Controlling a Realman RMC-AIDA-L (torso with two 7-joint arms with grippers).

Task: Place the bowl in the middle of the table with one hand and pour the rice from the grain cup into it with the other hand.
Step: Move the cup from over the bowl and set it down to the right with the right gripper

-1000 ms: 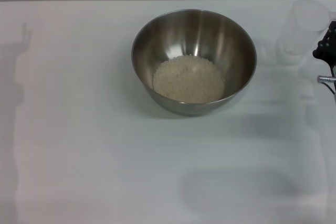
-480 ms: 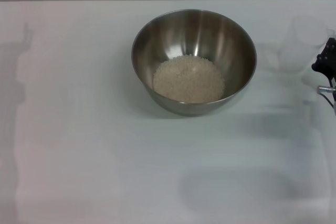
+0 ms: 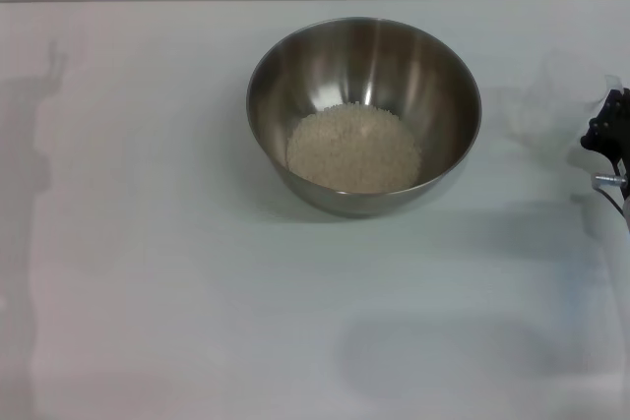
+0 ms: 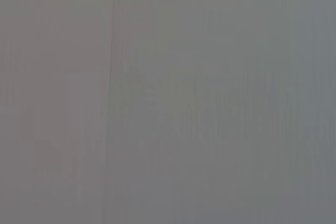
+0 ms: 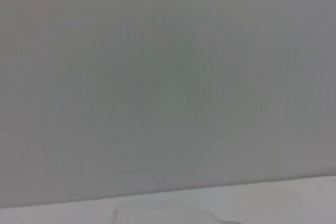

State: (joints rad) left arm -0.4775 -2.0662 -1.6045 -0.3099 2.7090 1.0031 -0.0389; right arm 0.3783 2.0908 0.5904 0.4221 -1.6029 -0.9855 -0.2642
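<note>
The steel bowl [image 3: 363,51] stands on the white table [image 3: 148,272] around its middle, a little toward the far side. A heap of pale rice [image 3: 352,150] lies in the bowl's bottom. Right of the bowl, the clear grain cup [image 3: 556,95] shows only faintly and looks empty. Black parts of my right gripper [image 3: 608,133] sit at the view's right edge, against the cup's right side and holding it. My left gripper is out of view; only its shadow falls on the table's left side. Both wrist views show a blank grey surface.
The table's far edge [image 3: 148,0] meets a grey wall along the top of the head view. Soft arm shadows lie on the table at the left side and near the front right.
The right gripper and the grain cup have come down together toward the table, at the right edge. The bowl and rice have not moved.
</note>
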